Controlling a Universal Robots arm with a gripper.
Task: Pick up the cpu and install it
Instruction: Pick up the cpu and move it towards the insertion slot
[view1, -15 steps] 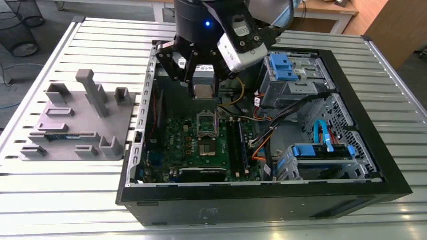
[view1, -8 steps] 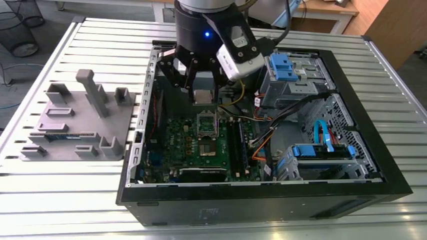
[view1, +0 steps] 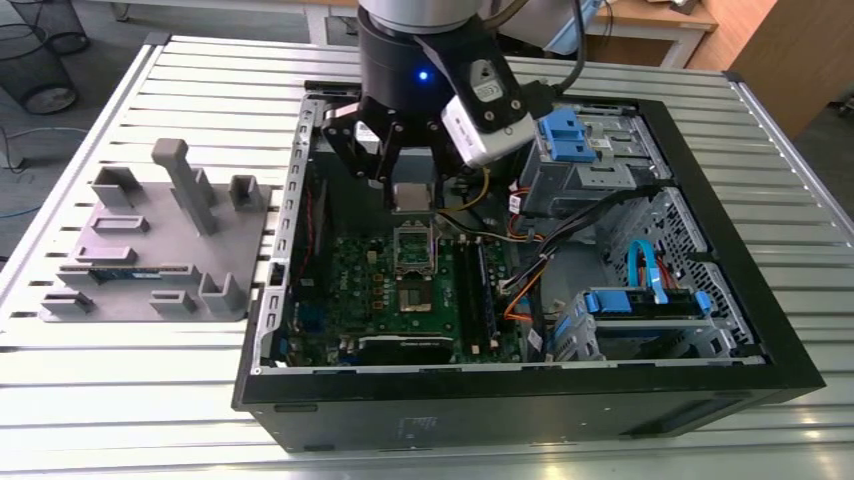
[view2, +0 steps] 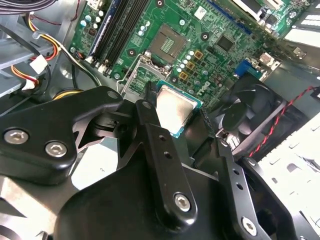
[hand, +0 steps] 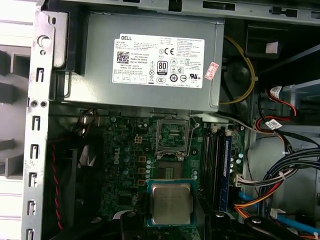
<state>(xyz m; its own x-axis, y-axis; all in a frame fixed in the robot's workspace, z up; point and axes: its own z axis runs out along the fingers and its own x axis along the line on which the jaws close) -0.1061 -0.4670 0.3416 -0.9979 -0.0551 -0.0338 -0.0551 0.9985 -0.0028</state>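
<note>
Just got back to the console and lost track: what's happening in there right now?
The arm's gripper is shut on the cpu, gripping the chip by its edges with the metal top up. It hangs above the motherboard inside the open computer case. The socket is empty, and in the first wrist view the chip shows apart from it, so it is not seated yet.

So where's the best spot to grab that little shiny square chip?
Pinch it by two opposite thin edges, coming straight down from above. The cpu is flat and lies level with its silver top facing up, so its sides are probably the only parts that fingers can squeeze. The gripper holds it that way, one finger on each side, above the motherboard.
</note>
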